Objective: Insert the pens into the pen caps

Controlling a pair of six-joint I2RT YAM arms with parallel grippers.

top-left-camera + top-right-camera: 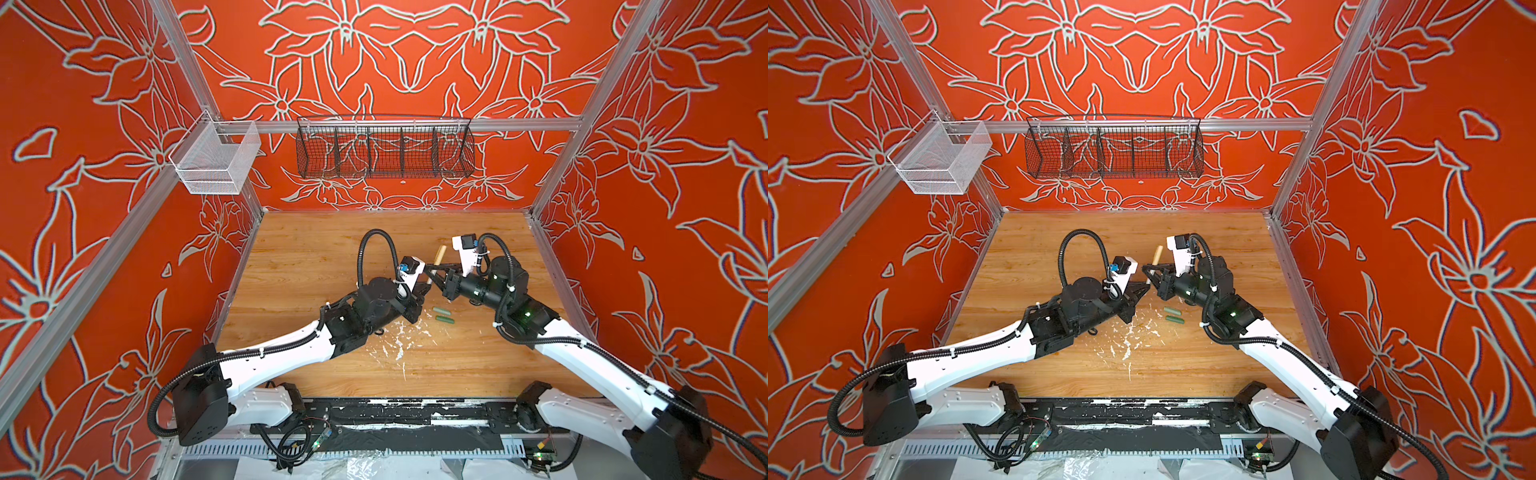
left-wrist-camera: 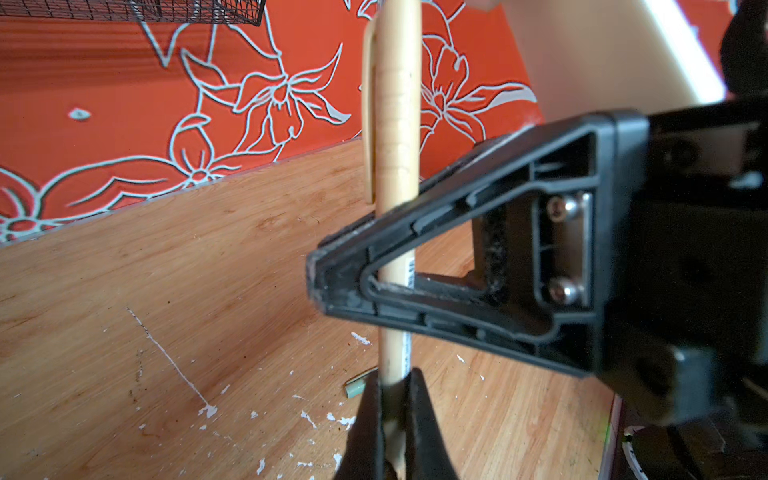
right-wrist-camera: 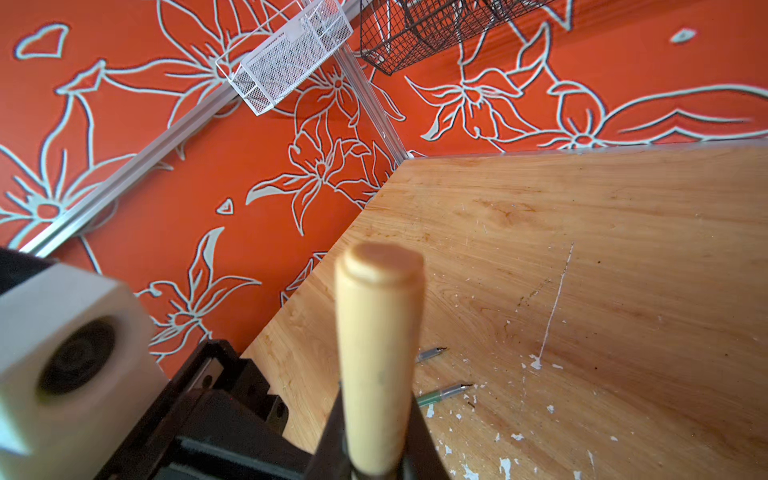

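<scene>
Counter (image 1: 316, 257): wooden, flecked with white paint toward the lower middle in both top views.
Right end effector (image 3: 376, 453): pressed together on the tan pen, at or just below the cap's mouth; I cannot tell which.
Left end effector (image 2: 395, 407): pinching the same pen's bare tail end, at the bottom centre of the left wrist view.
Tan pen (image 1: 436, 259): held tilted off the counter between both arms, at the centre of both top views. The tan cap (image 2: 390, 104), clip and all, already looks seated over the tip.
Green pens (image 3: 440, 392): none in view. The green caps lie near each other on the counter, lower middle of the right wrist view.
Green caps (image 1: 439, 310): two stubby tubes side by side, just below the end effectors in both top views.
Handling: I'd judge the pens and caps to be light, stiff, smooth plastic, apt to roll and to swivel in a pinch. Take a pen mid-barrel and a cap near its closed end, leaving the mouth free.
</scene>
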